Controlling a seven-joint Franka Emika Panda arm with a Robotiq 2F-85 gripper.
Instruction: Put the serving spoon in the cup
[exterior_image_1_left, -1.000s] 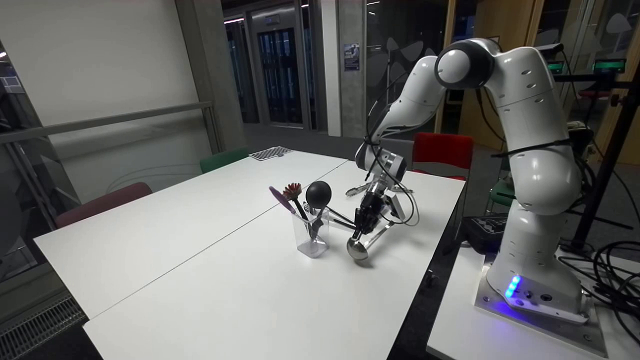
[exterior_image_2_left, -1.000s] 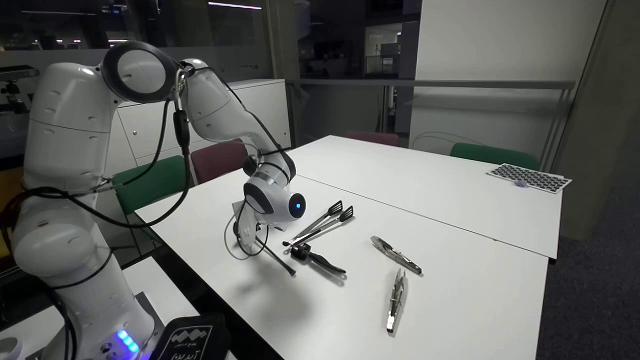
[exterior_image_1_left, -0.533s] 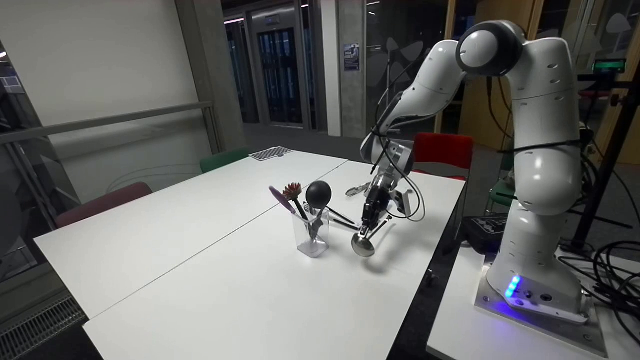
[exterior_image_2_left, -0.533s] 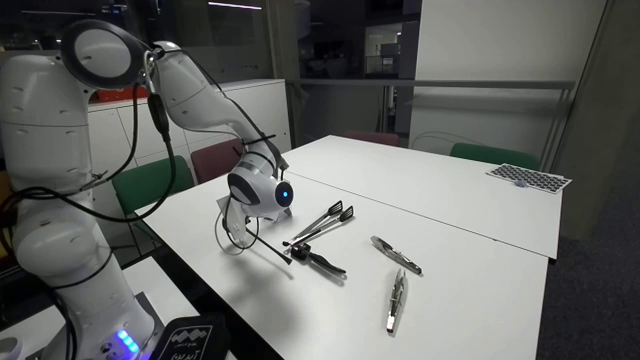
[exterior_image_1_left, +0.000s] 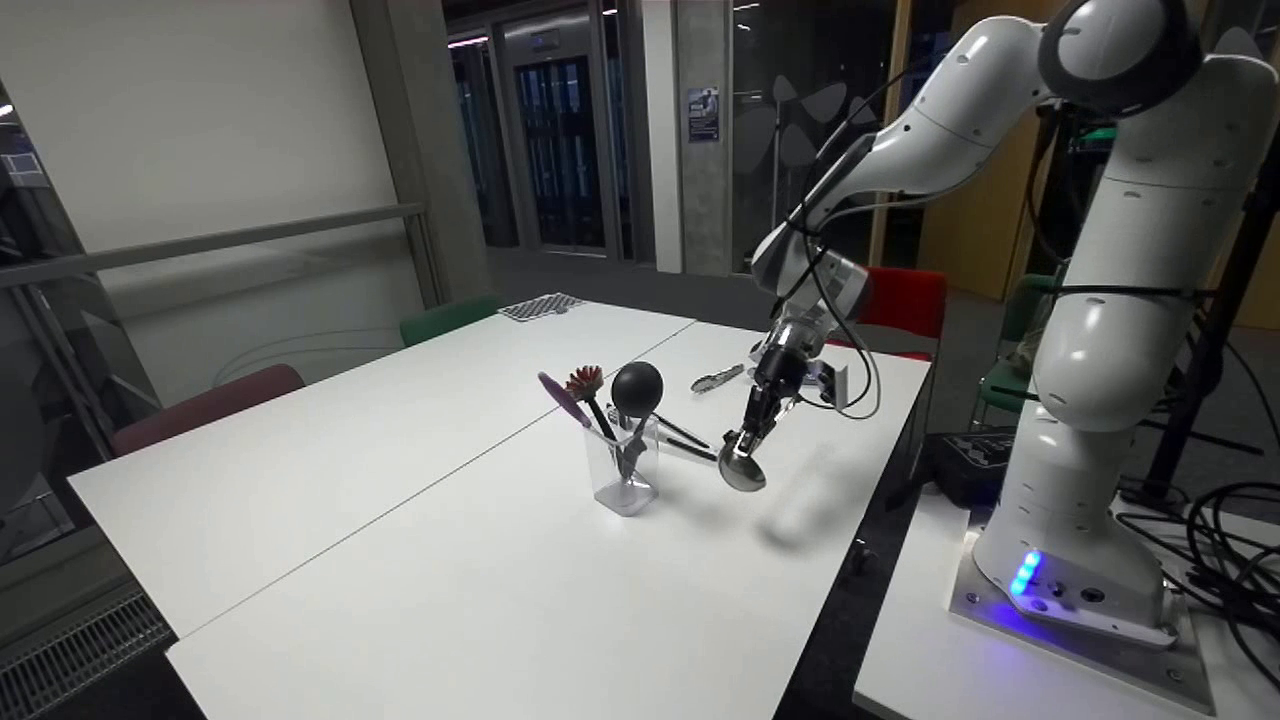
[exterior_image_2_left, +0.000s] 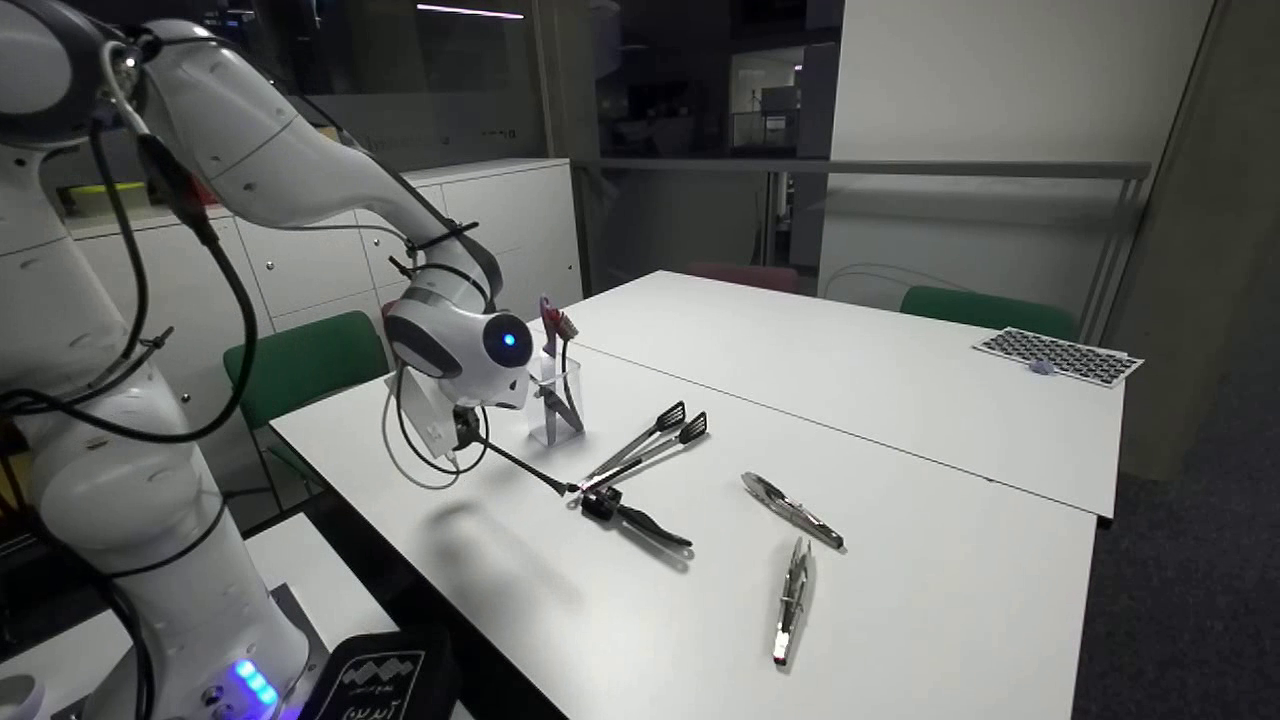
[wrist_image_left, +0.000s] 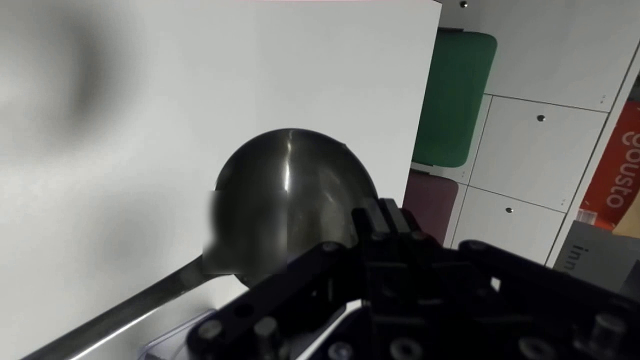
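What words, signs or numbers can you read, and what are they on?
"gousto", sideways, on the red box in the wrist view.
"inn", perhaps part of a longer word, on the grey box there.
Black box, in an exterior view: writing cut off, I can't read it.
Poster and door sign, in an exterior view: too small.
Glass, in an exterior view: marks too blurred.
No numbers I can read.

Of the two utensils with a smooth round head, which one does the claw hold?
The shiny silver serving spoon, gripped at its bowl by the claw; the black utensil sits head-up in the clear cup.
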